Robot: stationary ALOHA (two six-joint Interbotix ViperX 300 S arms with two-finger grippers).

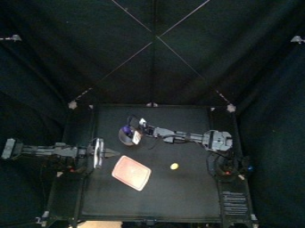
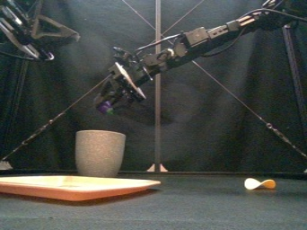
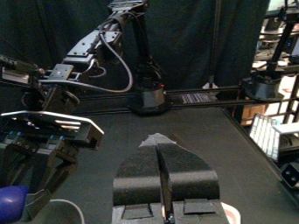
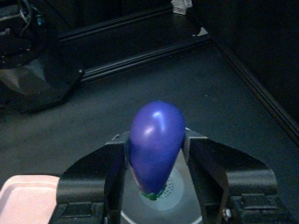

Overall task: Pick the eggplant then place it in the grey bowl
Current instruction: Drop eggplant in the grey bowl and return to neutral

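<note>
Carrying step: the right gripper (image 2: pixel 118 88) pinches the small purple toy eggplant (image 2: pixel 106 105) high above the tall grey speckled cup (image 2: pixel 100 153) at far left. Next, it likely lowers and releases. The left gripper (image 3: pixel 162 171) rests at left, jaws pressed together.

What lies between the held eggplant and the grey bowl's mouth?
Nothing: the front view shows only open air between the eggplant, gripped by the right pincer, and the grey bowl below.

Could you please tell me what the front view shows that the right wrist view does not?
Only the front view: a small yellow toy. Only the right wrist view: both jaws pressing the sides of the eggplant. Both: the eggplant held in the right hand, the grey cup, and the pink tray.
</note>
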